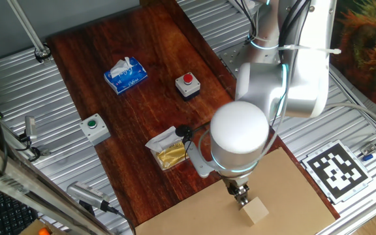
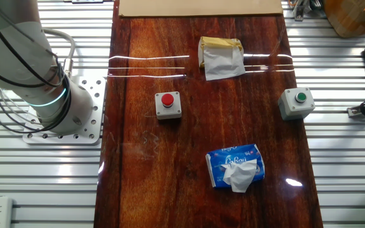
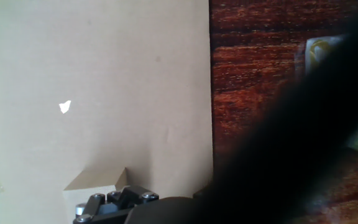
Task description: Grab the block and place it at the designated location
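The wooden block (image 1: 256,210) sits on the tan cardboard sheet (image 1: 305,189), near the sheet's edge that borders the dark red-brown board (image 1: 142,111). The gripper (image 1: 240,194) hangs directly over it, the fingertips right at the block's upper left corner in one fixed view; whether they touch or clasp it cannot be told, and the spread of the fingers is hidden by the arm's white wrist. In the hand view the block (image 3: 98,183) shows at the bottom edge, just beside the dark finger hardware (image 3: 114,202), with the cardboard (image 3: 104,81) spreading above it.

On the board lie a red-button box (image 1: 187,85), a green-button box (image 1: 94,128), a blue tissue pack (image 1: 126,74) and a gold-foil packet (image 1: 168,151) near the cardboard's edge.
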